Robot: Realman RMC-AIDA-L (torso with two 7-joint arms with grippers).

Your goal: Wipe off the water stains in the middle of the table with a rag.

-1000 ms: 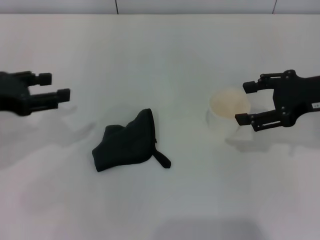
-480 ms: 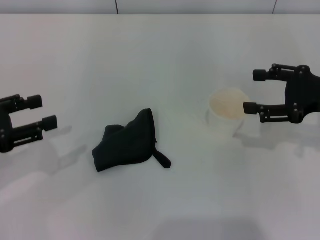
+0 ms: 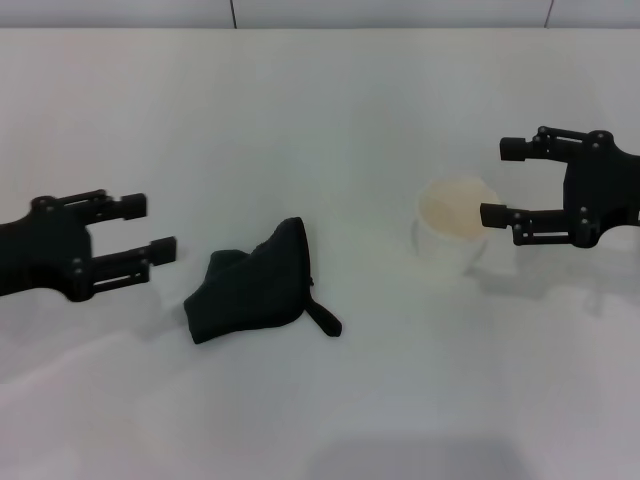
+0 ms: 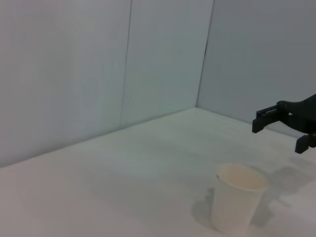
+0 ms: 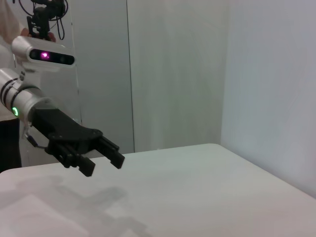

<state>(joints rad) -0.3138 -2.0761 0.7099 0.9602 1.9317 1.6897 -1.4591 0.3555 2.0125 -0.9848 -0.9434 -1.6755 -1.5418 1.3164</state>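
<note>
Our left hand (image 3: 158, 226) hangs well above the bench (image 3: 330, 110) just beside the dark rag (image 3: 252, 287), fingers (image 3: 128, 205) parted and holding nothing. A second ago it was up near the bench's left edge, half a second ago lower and farther back; now it has swung in toward the cloth, which we read as an approach for a grasp. The rag itself lies crumpled where it was, left of centre, unmoved across all three moments. Our right hand (image 3: 492, 182), also spread wide and empty, hovers beside the paper cup (image 3: 455, 238), having lifted and drawn back a little since a second ago. We can make out no water stains on the white surface, so whether the middle needs wiping we cannot tell
</note>
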